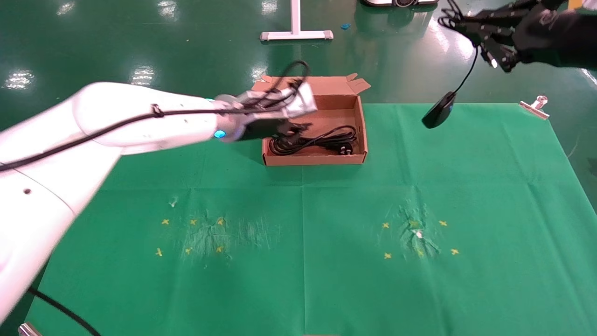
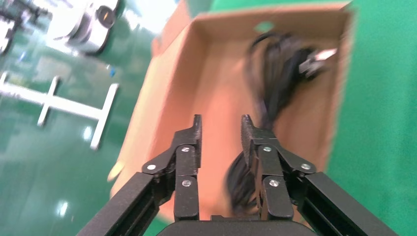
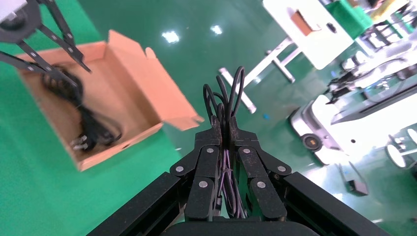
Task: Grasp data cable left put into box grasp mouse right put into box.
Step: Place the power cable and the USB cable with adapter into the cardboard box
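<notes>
The brown cardboard box (image 1: 313, 160) lies open at the back of the green cloth, lid flap folded away. The coiled black data cable (image 1: 322, 138) rests inside it. My left gripper (image 1: 291, 128) hovers over the box's left part, open and empty; in its wrist view the gripper (image 2: 221, 123) is above the box floor (image 2: 216, 73) with the cable (image 2: 278, 73) beside one finger. My right gripper (image 1: 468, 28) is raised at the far right, shut on the mouse's bundled cord (image 3: 228, 93). The black mouse (image 1: 438, 112) dangles below it, right of the box (image 3: 133, 93).
A metal clip (image 1: 534, 105) pins the cloth's far right corner. A white stand foot (image 1: 296, 33) sits on the floor behind the box. Yellow crosses mark two worn patches (image 1: 191, 235) (image 1: 419, 238) on the near cloth.
</notes>
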